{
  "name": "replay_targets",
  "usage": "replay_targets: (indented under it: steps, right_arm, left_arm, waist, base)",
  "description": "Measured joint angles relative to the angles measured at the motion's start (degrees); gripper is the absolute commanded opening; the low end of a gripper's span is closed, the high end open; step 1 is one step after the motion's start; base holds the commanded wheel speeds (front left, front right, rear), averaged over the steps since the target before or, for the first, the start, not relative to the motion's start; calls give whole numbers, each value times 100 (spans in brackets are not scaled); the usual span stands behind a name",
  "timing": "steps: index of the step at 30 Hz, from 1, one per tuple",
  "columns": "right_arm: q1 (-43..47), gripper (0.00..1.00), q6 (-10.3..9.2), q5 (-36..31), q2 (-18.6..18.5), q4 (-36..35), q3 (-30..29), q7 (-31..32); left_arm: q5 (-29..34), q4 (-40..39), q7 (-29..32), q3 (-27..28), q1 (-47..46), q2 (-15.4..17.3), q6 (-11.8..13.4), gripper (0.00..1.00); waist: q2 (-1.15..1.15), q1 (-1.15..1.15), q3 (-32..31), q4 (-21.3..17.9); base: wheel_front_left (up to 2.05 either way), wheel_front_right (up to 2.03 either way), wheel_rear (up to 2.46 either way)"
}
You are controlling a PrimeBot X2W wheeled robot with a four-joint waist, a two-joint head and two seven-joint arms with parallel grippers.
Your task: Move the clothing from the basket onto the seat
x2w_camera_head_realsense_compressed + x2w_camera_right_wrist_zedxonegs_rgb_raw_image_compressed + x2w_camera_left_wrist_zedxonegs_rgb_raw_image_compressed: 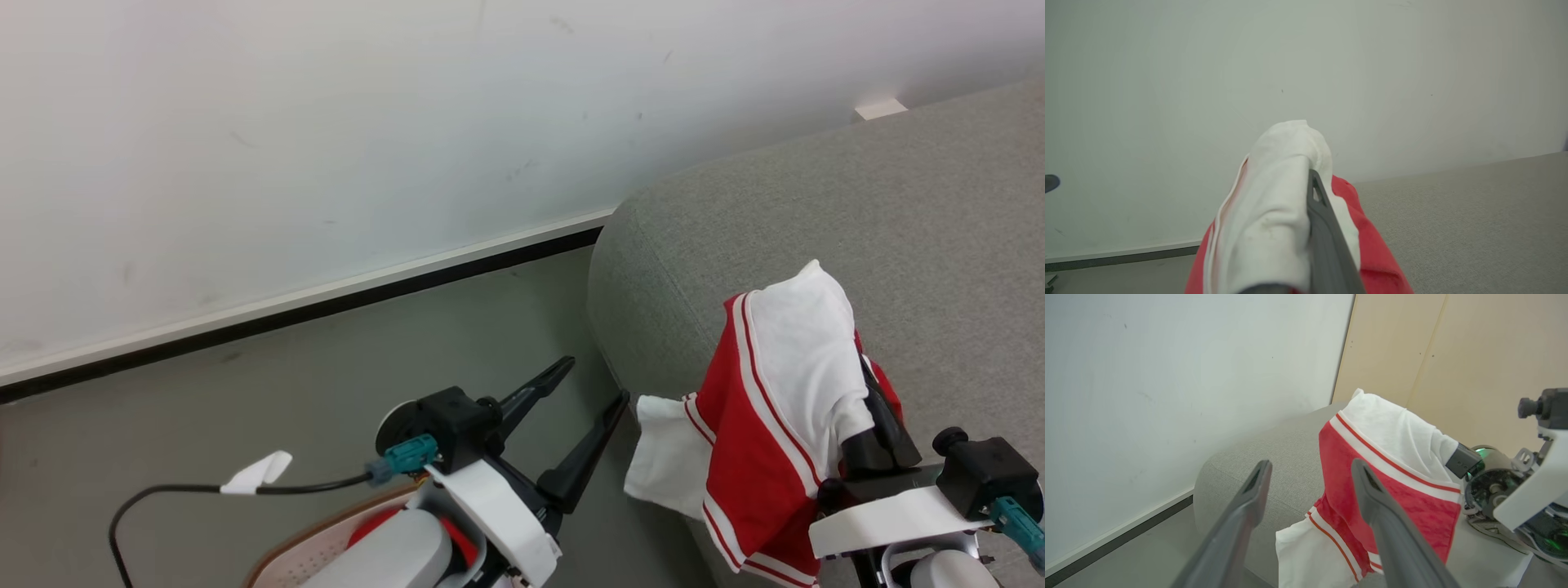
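Note:
A red garment (763, 425) with white panels and stripes hangs from my right gripper (865, 392), which is shut on it above the rounded arm of the grey sofa (898, 204). In the right wrist view the white cloth (1274, 212) drapes over one finger and leaves the other dark finger (1323, 228) bare. My left gripper (592, 384) is open with nothing in it, over the floor just left of the sofa arm. Its fingers (1249, 506) frame the hanging garment (1384, 457). The basket (314, 531) shows its brown rim at the bottom left, with more red cloth (367, 523) inside, mostly hidden by my left arm.
A pale wall with a white and black baseboard (326, 298) runs behind the grey floor (286, 392). A black cable with a white tag (257, 474) loops off my left wrist. A beige panel (1453, 355) stands behind the sofa.

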Motion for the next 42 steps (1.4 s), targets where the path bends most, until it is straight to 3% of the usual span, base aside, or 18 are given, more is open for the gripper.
replay_targets:
  steps: [9, 15, 17, 26, 34, 42]
  right_arm:
    - [-165, 0, 0, 126, -2, 7, -86, 0]
    - [-862, 0, 0, 296, -47, 202, -145, 0]
    - [-1175, 0, 0, 650, -57, 392, -226, -1]
    - [-2858, 0, 0, 1238, -965, 1545, -508, 304]
    - [-3850, 0, 0, 1646, -1640, 2127, -1478, 808]
    - [-4581, 0, 0, 1339, -1974, 2699, -2142, 1143]
  left_arm:
    - [102, -31, -27, 32, 25, -9, -43, 100]
    - [254, -200, -12, 19, -79, 177, -77, 100]
    - [280, -280, 15, 18, -141, 268, -102, 100]
    - [324, -676, 203, 58, -339, 705, -165, 100]
    - [366, -1024, 320, 98, -599, 944, -198, 100]
    - [392, -1352, 476, 194, -826, 1210, -202, 100]
  waist:
    - [0, 0, 131, 22]
    - [0, 0, 529, 108]
    - [0, 0, 700, 143]
    - [0, 1, 1512, 359]
    - [0, 1, 2164, 666]
    - [0, 1, 2826, 918]
  base:
    - [0, 0, 0]
    - [0, 0, 0]
    - [0, 0, 0]
    - [0, 0, 0]
    - [0, 0, 0]
    - [0, 0, 0]
